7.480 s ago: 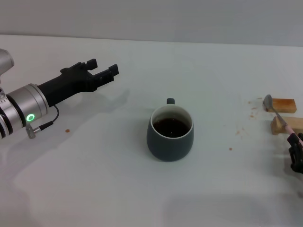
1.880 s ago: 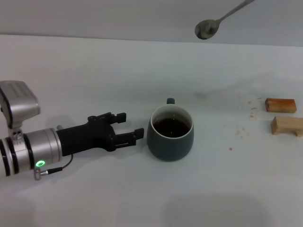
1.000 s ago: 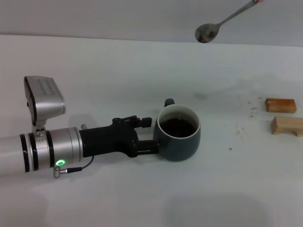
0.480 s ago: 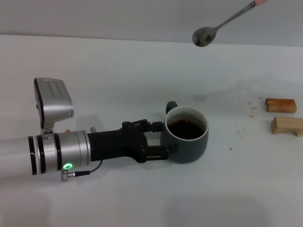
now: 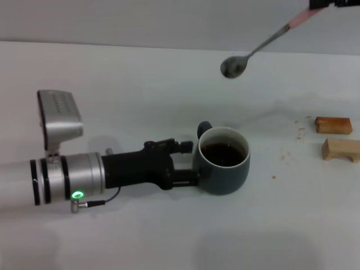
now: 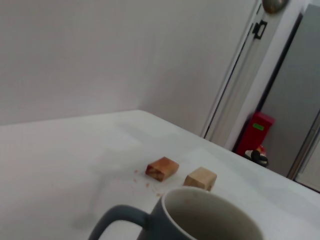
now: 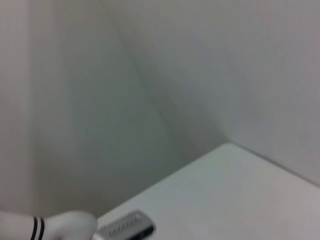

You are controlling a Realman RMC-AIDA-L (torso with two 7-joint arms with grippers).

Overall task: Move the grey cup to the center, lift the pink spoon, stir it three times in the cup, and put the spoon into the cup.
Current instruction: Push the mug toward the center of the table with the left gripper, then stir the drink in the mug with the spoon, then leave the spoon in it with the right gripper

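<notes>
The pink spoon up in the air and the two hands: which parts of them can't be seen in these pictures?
- Right hand: head view, cut off by the top edge; only its fingertips on the pink spoon show.
- Spoon's handle end: head view, runs out at that edge.
- Left hand: head view, pressed against the grey cup; contact unclear.
- Left wrist view: only part of the spoon's bowl shows.
- Right wrist view: neither spoon nor cup visible.

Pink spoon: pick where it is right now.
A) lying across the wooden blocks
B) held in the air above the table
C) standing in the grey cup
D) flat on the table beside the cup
B: the pink spoon hangs from the right gripper, clear of the grey cup.
</notes>
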